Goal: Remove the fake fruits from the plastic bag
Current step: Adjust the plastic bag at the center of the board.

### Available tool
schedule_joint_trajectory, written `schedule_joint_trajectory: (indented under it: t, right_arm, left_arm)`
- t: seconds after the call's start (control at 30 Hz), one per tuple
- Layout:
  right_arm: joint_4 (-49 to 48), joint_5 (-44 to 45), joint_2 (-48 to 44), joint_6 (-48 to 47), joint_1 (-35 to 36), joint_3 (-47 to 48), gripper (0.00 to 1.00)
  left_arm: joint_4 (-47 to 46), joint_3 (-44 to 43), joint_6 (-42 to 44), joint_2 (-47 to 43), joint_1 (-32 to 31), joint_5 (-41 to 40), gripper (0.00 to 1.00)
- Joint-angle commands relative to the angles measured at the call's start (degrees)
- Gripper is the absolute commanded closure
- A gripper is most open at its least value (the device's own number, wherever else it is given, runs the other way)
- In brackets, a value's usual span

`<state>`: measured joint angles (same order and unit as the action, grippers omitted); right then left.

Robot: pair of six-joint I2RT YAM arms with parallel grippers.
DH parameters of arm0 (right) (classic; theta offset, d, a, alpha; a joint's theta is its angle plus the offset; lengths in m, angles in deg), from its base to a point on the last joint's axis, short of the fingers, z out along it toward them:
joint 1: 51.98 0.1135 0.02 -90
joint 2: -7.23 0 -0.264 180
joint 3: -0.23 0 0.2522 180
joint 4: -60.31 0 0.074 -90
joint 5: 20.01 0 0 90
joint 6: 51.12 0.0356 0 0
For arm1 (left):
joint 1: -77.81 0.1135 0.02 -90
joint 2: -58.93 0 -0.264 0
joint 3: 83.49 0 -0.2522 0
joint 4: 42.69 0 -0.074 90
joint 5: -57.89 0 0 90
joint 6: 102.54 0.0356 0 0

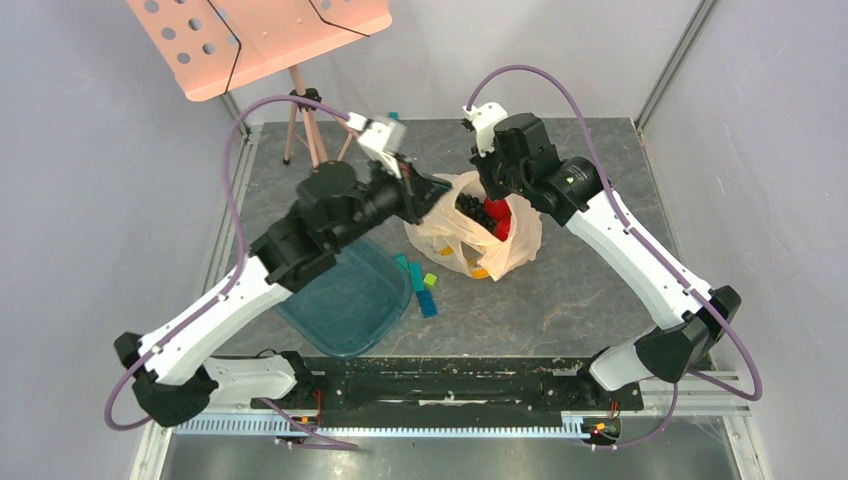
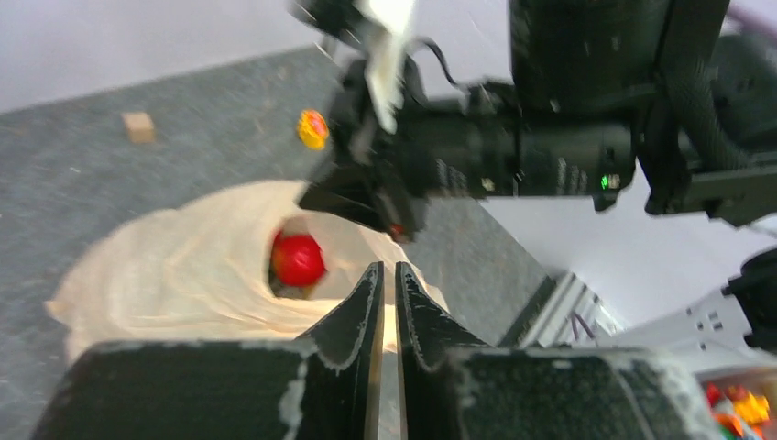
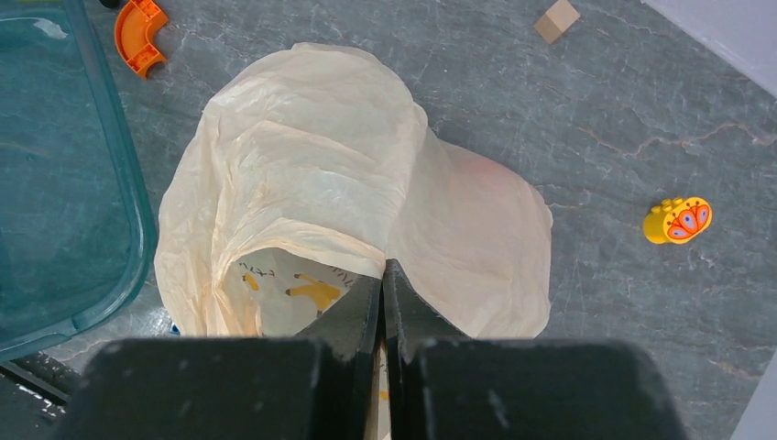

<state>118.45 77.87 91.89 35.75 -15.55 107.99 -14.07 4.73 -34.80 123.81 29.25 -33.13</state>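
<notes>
Item 1. Your left end effector [image 2: 385,271]: jaws all but closed, only a pale sliver between them, holding nothing. Just beyond its tips the bag's mouth gapes, with two red fruits [image 2: 298,259] inside.

Item 2. Your right end effector [image 3: 382,271]: jaws closed on the plastic bag's rim, film billowing beyond its tips.

Item 3. Room: the teal tray [image 3: 55,183] is close on that end effector's left. Open worktop [image 3: 596,119] lies to its right and beyond, where a yellow toy [image 3: 678,220] and a wooden block [image 3: 557,18] sit well apart.

Item 4. Bag attitude: mouth upward, held up by the right end effector alone. Grapes [image 1: 468,205] lie beside the red fruits within.
</notes>
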Motion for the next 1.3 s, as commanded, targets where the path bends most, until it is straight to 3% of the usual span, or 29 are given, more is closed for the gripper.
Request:
schedule_joint_trajectory:
  t: [0.0,0.1,0.4,0.7,1.03,1.27]
  right_arm:
    - [-0.8,-0.8,-1.8,2.8,0.0,1.4,1.0]
    - [-0.9,-0.9,-1.6,4.4,0.0,1.7,1.0]
    - [-2.3,-2.7,-1.6,9.9,-0.6,0.8,1.0]
    - [-5.3,-4.4,-2.5,12.5,-1.0,-2.8,1.0]
    - [-8.0,-1.5,-7.8,13.7,-1.4,-5.2,1.0]
    - [-6.7,-3.0,-15.3,14.4,-1.4,-7.3,1.0]
  left_arm:
    - [-1.1,-0.9,2.0,4.0,-6.7,-6.4,0.89]
    - [-3.8,2.2,-0.2,5.8,-8.6,-11.7,0.98]
    - [-16.4,13.3,-9.3,7.3,-9.6,-18.1,0.98]
    - [-23.4,14.1,-20.7,14.0,-10.5,-19.7,0.98]
    - [-11.6,7.9,-27.8,25.5,-11.0,-29.5,0.98]
    - [-8.7,11.6,-24.2,23.0,-10.7,-40.2,0.98]
